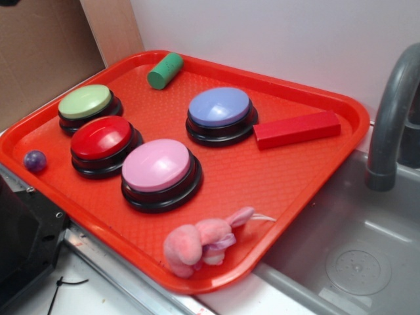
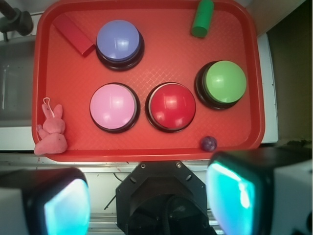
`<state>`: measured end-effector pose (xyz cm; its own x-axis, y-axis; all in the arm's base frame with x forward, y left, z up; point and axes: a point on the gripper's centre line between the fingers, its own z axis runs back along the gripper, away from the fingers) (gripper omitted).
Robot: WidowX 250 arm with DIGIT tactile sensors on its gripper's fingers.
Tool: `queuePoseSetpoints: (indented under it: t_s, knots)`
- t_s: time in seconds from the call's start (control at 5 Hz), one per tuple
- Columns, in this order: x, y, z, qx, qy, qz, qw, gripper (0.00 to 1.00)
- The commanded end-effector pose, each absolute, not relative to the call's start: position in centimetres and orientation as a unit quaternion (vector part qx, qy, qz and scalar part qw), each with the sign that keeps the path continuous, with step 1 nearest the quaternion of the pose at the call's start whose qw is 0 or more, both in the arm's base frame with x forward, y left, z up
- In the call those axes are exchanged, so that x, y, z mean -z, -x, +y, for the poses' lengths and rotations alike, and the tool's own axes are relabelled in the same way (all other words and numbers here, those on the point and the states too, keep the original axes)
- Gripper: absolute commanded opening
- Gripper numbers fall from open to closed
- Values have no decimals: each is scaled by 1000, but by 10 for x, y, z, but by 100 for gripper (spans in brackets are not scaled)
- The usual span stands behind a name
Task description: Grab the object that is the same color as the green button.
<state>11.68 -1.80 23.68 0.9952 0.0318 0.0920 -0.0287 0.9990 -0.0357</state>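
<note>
The green cylinder block [image 1: 165, 70] lies on its side at the far edge of the red tray [image 1: 262, 190]; in the wrist view it [image 2: 202, 18] is at the top right. The pale green button [image 1: 86, 104] sits at the tray's left, but at the right in the wrist view [image 2: 224, 83]. My gripper [image 2: 149, 200] is high above the robot base, short of the tray's near edge, far from the cylinder. Its pads [image 2: 230, 193] stand wide apart with nothing between them. The gripper is out of the exterior view.
On the tray are a red button [image 1: 103, 141], a pink button [image 1: 159, 169], a blue button [image 1: 220, 111], a red rectangular block [image 1: 296, 128], a pink plush bunny [image 1: 200, 239] and a small purple ball [image 1: 35, 161]. A sink [image 1: 354, 256] and grey faucet [image 1: 387, 125] are right.
</note>
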Motion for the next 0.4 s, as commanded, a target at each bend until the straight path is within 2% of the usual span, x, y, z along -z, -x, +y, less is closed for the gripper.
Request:
queuePoseSetpoints:
  t_s: [0.0, 0.2]
  knots:
    - [-237, -117, -18, -15, 17, -46, 999, 100]
    - [-230, -135, -8, -16, -6, -35, 999, 100]
